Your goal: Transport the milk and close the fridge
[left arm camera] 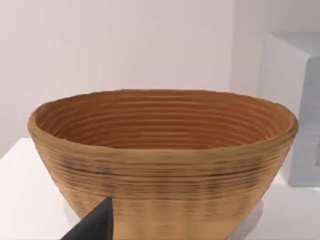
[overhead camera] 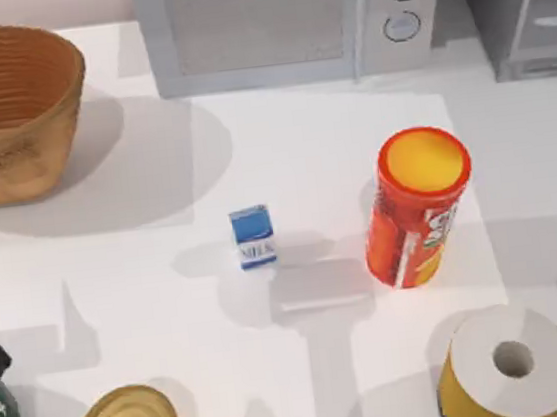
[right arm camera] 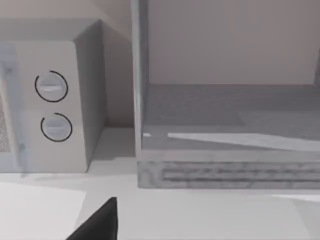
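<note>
a dark fingertip of the left gripper [left arm camera: 95, 225] shows just short of the wicker basket [left arm camera: 162, 160], which is empty; whether either gripper is spread or pinched i cannot tell. the right gripper [right arm camera: 100, 222] faces the fridge [right arm camera: 225, 125], its inside open and bare. the milk [overhead camera: 253, 237] stands upright, just beside the chips tube [overhead camera: 416, 208], untouched. judging by this, both moving the milk and closing the fridge remain to be done.

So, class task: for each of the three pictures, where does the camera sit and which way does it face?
Top view: above the table, looking down on milk, chips tube, microwave.
Left wrist view: faces the basket; dark gripper tip shows.
Right wrist view: faces the open fridge beside the microwave; gripper tip shows.
Shared: microwave.
</note>
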You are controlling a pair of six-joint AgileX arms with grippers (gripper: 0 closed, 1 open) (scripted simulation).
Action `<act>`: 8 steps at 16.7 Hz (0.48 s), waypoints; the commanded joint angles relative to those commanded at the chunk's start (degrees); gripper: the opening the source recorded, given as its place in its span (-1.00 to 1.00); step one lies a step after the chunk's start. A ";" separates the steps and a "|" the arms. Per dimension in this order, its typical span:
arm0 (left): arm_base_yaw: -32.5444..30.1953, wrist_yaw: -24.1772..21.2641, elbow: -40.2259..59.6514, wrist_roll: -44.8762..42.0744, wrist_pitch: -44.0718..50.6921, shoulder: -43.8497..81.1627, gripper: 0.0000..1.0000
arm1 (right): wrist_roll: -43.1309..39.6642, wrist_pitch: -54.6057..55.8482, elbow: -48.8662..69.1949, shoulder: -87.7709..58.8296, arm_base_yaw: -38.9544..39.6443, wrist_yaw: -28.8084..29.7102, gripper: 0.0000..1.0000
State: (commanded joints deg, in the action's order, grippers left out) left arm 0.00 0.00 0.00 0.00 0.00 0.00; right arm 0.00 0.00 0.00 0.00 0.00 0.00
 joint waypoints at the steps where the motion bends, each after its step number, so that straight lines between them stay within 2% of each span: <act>1: 0.00 0.00 0.00 0.00 0.00 0.00 1.00 | 0.00 0.00 0.00 0.00 0.00 0.00 1.00; 5: 0.00 0.00 0.00 0.00 0.00 0.00 1.00 | 0.71 3.41 0.13 -3.39 3.79 3.46 1.00; 8: 0.00 0.00 0.00 0.00 0.00 0.00 1.00 | 0.89 10.47 0.05 -11.30 12.79 11.96 1.00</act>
State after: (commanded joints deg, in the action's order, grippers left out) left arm 0.00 0.00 0.00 0.00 0.00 0.00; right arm 0.89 10.47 0.05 -11.30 12.79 11.96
